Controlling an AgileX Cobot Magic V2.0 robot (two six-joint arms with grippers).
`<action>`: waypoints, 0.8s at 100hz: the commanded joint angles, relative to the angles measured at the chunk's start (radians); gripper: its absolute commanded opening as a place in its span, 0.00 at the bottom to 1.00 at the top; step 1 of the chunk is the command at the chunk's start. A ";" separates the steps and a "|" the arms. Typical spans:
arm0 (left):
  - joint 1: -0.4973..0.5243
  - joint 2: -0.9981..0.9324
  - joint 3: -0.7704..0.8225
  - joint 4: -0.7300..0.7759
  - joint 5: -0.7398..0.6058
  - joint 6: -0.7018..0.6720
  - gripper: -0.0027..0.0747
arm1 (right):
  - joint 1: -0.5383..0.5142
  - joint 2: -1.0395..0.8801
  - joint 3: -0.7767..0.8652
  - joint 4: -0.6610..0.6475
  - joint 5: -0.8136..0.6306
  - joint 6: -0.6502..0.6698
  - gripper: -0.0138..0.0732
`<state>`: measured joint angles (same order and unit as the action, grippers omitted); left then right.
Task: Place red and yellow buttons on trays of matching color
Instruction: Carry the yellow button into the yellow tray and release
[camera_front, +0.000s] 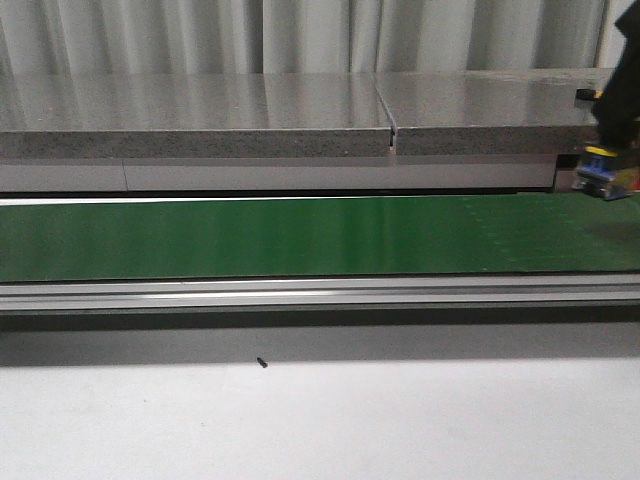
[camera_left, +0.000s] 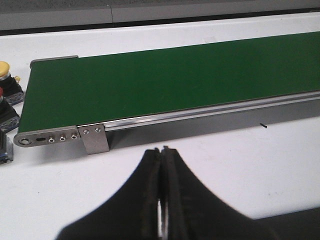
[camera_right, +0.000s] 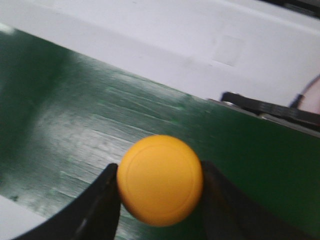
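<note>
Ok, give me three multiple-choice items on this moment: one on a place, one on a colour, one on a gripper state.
1. Where is the right gripper?
A. over the green belt
B. over the white table
C. over the grey shelf

2. What colour is the button between its fingers?
A. red
B. yellow
C. blue

3. How do the left gripper's jaws stand?
A. wide open
B. shut on a button
C. shut on nothing

Answers: 1 A, green belt lies under the fingers; 2 B, the cap is plainly yellow; 3 C, the jaws meet with nothing between them.
</note>
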<state>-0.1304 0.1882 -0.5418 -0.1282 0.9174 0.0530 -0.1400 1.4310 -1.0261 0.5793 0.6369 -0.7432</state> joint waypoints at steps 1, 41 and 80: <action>-0.005 0.010 -0.027 -0.017 -0.065 -0.002 0.01 | -0.071 -0.041 -0.006 0.029 -0.057 0.012 0.43; -0.005 0.010 -0.027 -0.017 -0.065 -0.002 0.01 | -0.337 -0.041 0.092 0.029 -0.211 0.171 0.43; -0.005 0.010 -0.027 -0.017 -0.065 -0.002 0.01 | -0.350 -0.016 0.195 0.029 -0.384 0.172 0.43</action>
<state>-0.1304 0.1882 -0.5418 -0.1282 0.9174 0.0530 -0.4819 1.4349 -0.8268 0.5864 0.3440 -0.5722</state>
